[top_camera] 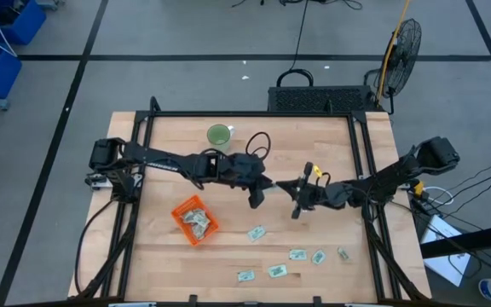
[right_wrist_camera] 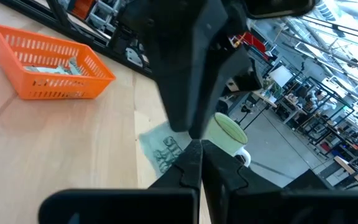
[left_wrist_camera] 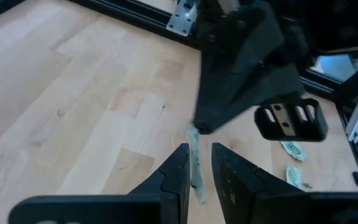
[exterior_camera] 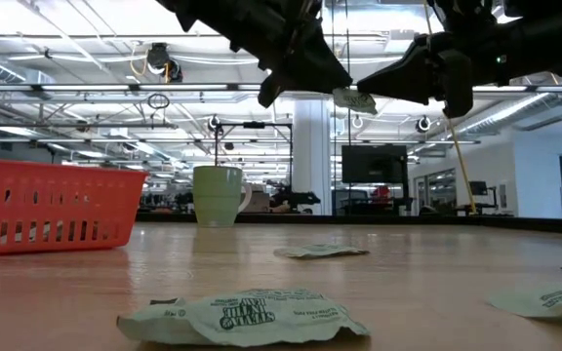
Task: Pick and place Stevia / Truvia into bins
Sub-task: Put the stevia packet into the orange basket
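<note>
One pale green Stevia sachet (left_wrist_camera: 195,167) hangs in the air over the middle of the table, with both grippers meeting at it. My right gripper (right_wrist_camera: 197,146) reaches in from the table's right and is shut on it. My left gripper (left_wrist_camera: 199,150) comes from the left and is open, one finger on either side of the sachet's free end; I cannot tell whether a finger touches it. The orange bin (top_camera: 194,220) sits on the table at the front left with a few sachets inside. Several more sachets (top_camera: 297,254) lie flat on the wood near the front edge. My right gripper pinches one end of the sachet (right_wrist_camera: 178,154) between its two shut fingers, coming about level from the table's right. The rest of the sachet (exterior_camera: 356,98) sticks out past the fingertips toward my left gripper, lifted well clear of the table.
A light-green cup (top_camera: 218,134) stands at the far side of the table. Loose sachets (exterior_camera: 247,317) lie close to the front edge, another (top_camera: 257,232) right of the bin. Black frame rails (top_camera: 361,153) run along the table's sides. Bare wood lies between bin and grippers.
</note>
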Robot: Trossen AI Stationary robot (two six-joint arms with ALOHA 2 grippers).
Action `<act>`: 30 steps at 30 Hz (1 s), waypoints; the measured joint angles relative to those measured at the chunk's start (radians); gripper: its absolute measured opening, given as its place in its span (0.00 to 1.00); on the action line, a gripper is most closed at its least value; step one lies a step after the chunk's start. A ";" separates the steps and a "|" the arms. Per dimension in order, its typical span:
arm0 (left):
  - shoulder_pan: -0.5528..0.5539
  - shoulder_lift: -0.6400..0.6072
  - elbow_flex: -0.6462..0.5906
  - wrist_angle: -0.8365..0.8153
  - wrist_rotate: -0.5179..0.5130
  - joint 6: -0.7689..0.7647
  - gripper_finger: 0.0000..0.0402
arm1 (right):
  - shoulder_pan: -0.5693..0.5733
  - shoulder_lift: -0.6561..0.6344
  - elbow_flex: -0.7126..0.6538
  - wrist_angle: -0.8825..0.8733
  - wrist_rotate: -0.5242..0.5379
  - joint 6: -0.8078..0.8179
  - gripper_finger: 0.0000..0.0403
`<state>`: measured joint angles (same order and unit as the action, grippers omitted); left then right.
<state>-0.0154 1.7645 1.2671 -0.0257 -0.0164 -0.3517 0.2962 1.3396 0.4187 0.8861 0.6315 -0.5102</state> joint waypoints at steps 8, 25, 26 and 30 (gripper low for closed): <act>-0.005 0.000 0.000 0.000 0.000 0.036 0.18 | -0.016 0.000 0.000 0.021 -0.003 0.000 0.00; -0.004 0.000 0.000 -0.033 -0.012 0.134 0.18 | -0.015 0.000 0.000 0.031 -0.113 -0.026 0.00; -0.004 0.000 0.000 -0.038 -0.015 0.134 0.18 | -0.015 0.000 0.000 0.031 -0.117 -0.026 0.00; -0.004 0.000 0.000 -0.056 -0.018 0.144 0.12 | -0.016 0.000 0.000 0.031 -0.108 -0.026 0.00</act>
<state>-0.0193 1.7641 1.2671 -0.0814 -0.0345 -0.2081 0.2806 1.3392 0.4187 0.9169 0.5240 -0.5362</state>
